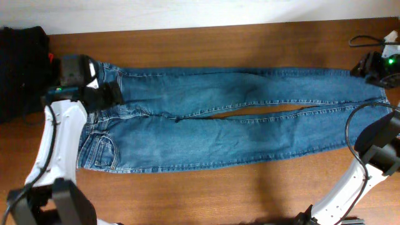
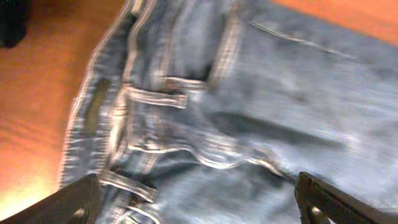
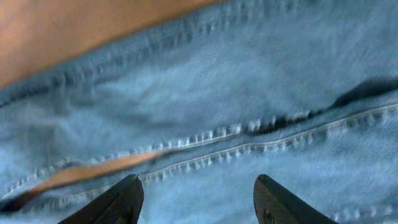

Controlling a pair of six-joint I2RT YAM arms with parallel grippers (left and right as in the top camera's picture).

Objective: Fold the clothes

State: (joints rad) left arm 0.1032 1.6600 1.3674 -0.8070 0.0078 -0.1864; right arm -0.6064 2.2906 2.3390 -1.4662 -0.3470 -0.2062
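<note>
The left gripper (image 2: 199, 200) hangs with its jaws spread wide and nothing between them, directly over the waistband (image 2: 93, 118) of the jeans (image 1: 237, 119). A belt loop (image 2: 155, 96) and the bunched seams of the fly lie just beyond its fingers. The right gripper (image 3: 196, 196) is likewise parted and empty, above the stitched inseams of the two legs. Neither set of tips touches the cloth.

The jeans lie flat along the middle of the worktop (image 1: 206, 44), with the waist toward the left edge and the hems (image 1: 375, 103) toward the right edge. The legs run side by side with a narrow gap (image 1: 262, 111) between them.

Denim like this looks soft but fairly heavy and thick, so it should drape and drag rather than slide. A pinch at a doubled edge such as the waistband, a hem or a side seam would likely hold better than one on the open cloth.

The overhead view alone shows the full layout, and also the black garment pile (image 1: 19, 69) at the far left corner, clear of the jeans. The left wrist view adds the folds and loops at the waist. The right wrist view shows bare wood through the slit between the legs.
</note>
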